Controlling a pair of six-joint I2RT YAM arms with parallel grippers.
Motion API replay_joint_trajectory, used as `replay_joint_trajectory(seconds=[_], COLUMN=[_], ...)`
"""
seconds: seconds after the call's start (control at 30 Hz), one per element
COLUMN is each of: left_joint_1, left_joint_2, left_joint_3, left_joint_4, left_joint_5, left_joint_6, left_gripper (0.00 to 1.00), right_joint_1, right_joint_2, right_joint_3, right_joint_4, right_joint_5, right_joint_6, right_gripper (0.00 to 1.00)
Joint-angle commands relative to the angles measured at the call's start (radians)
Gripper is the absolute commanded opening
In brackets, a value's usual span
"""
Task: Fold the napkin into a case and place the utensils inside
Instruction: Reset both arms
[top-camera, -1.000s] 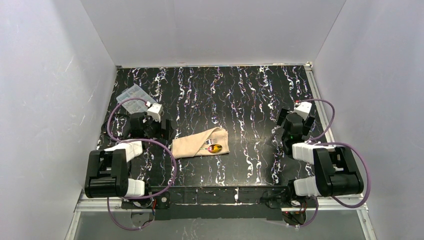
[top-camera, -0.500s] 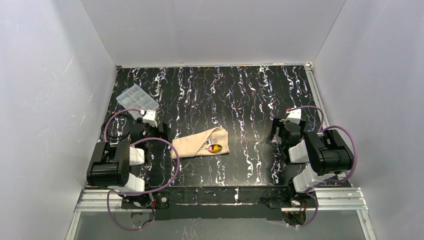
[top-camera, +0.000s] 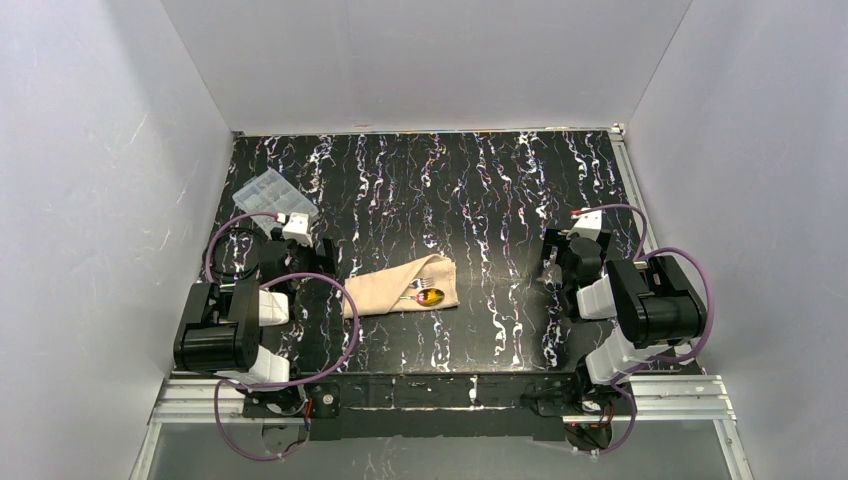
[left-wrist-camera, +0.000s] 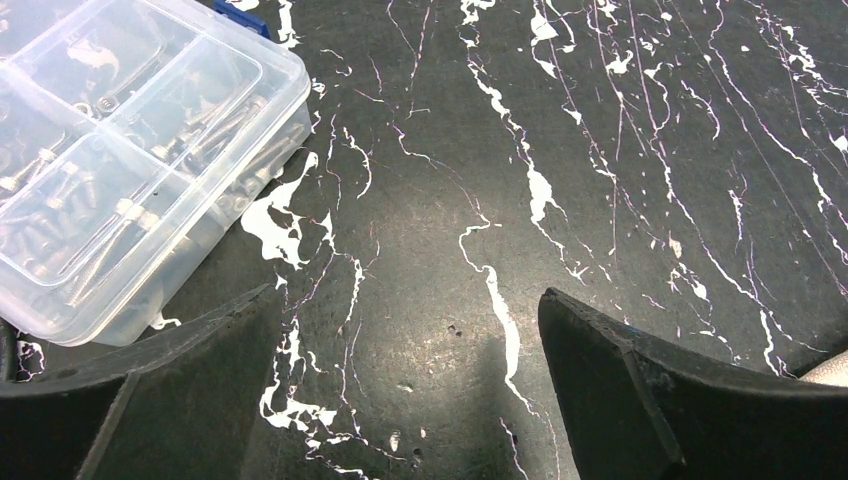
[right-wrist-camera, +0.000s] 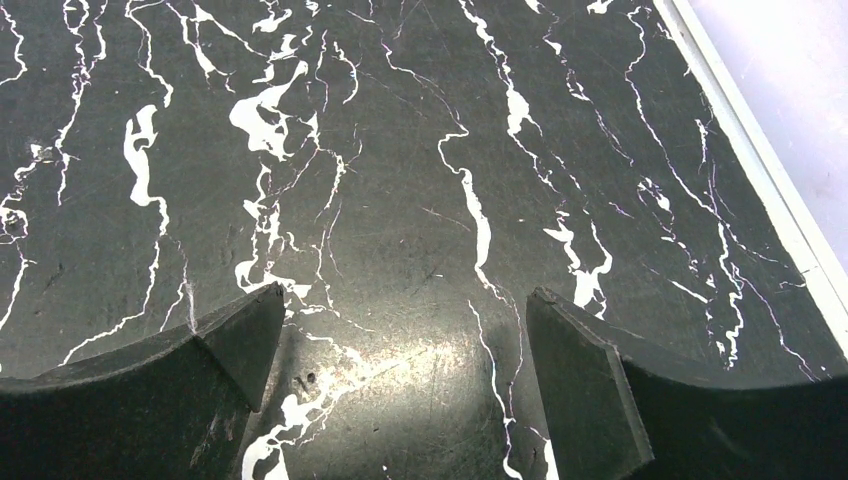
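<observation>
The napkin (top-camera: 398, 289) lies folded as a narrow tan case near the table's front middle. The utensils rest in its right end: the fork (top-camera: 418, 282) and the spoon with its orange bowl (top-camera: 432, 296) stick out. My left gripper (top-camera: 310, 252) hovers left of the case, open and empty, as the left wrist view (left-wrist-camera: 410, 310) shows; a tan corner of the napkin (left-wrist-camera: 832, 372) shows at that view's right edge. My right gripper (top-camera: 560, 262) stands well right of the case, open over bare table (right-wrist-camera: 405, 310).
A clear plastic compartment box (top-camera: 272, 195) of small metal parts sits at the back left, close ahead of the left gripper (left-wrist-camera: 120, 160). A white table rim (right-wrist-camera: 770, 170) runs along the right side. White walls enclose the black marbled table.
Both arms have drawn back and folded toward their bases, and both grippers shifted slightly. The folded napkin and utensils have not moved. Both grippers stayed open.
</observation>
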Motion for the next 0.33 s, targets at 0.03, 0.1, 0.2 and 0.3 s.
replay_joint_trajectory(seconds=[0.03,0.1,0.2,0.3], left_joint_1=[0.005,0.006,0.007,0.006], left_joint_2=[-0.005,-0.004,-0.006,-0.014], left_joint_3=[0.021,0.027,0.028,0.021], left_joint_4=[0.017,0.008,0.001,0.004], left_joint_5=[-0.012,-0.011,-0.009,-0.015], left_joint_6=[-0.002,-0.002,-0.004,-0.004], left_gripper=[0.99,0.98,0.98,0.98], right_joint_1=[-0.005,-0.006,-0.005,-0.005], right_joint_2=[0.000,0.000,-0.002,0.000], right_joint_3=[0.004,0.004,0.004,0.004], right_joint_4=[0.065,0.065,0.065,0.066], right_joint_5=[0.000,0.001,0.000,0.000], right_joint_6=[-0.017,-0.016,-0.016,-0.017], right_gripper=[0.99,0.99,0.99,0.99])
